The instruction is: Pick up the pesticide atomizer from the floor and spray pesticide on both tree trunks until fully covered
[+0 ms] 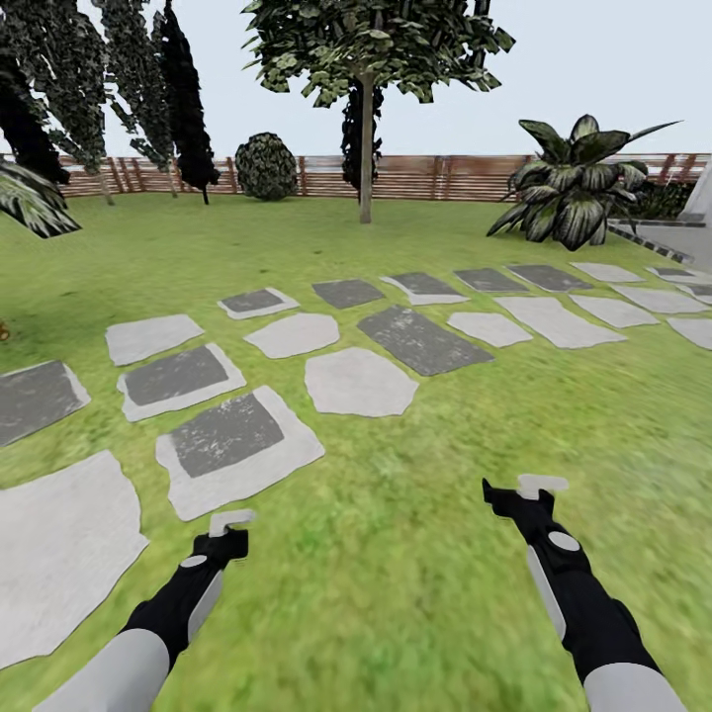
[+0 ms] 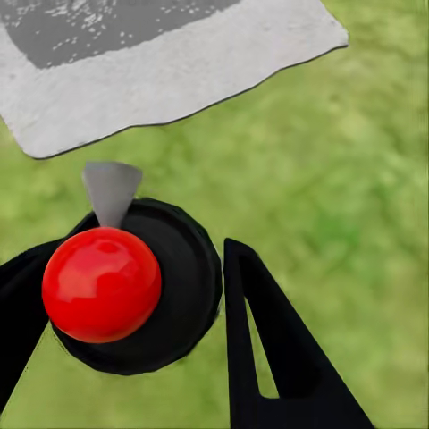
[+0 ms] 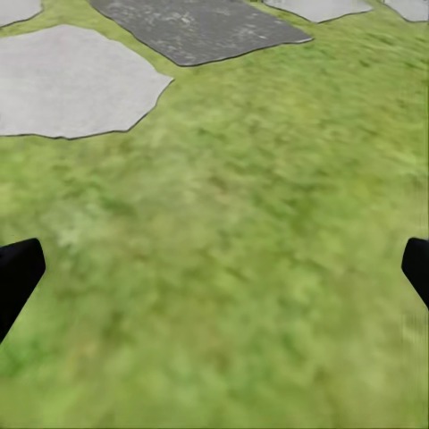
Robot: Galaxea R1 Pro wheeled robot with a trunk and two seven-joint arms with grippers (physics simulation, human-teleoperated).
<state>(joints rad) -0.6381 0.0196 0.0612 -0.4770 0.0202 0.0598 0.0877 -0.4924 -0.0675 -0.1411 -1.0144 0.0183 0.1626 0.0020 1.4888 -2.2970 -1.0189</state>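
The pesticide atomizer (image 2: pixel 103 284) shows from above in the left wrist view: a round black body, a glossy red cap and a grey nozzle. It sits between the black fingers of my left gripper (image 2: pixel 143 259), which is shut on it well above the grass floor (image 1: pixel 396 574). In the head view my left gripper (image 1: pixel 229 526) shows near a stepping stone, and my right gripper (image 1: pixel 527 491) is open over bare grass with nothing in it. One tree with a straight pale trunk (image 1: pixel 366 148) stands far ahead by the fence. Dark foliage (image 1: pixel 138 79) of other trees hangs at the far left.
Grey stepping stones (image 1: pixel 358 382) run across the lawn from the near left to the far right. A broad-leaved striped bush (image 1: pixel 574 188) and a round shrub (image 1: pixel 265 166) stand before the brown slat fence (image 1: pixel 435 176). Open grass lies ahead toward the trunk.
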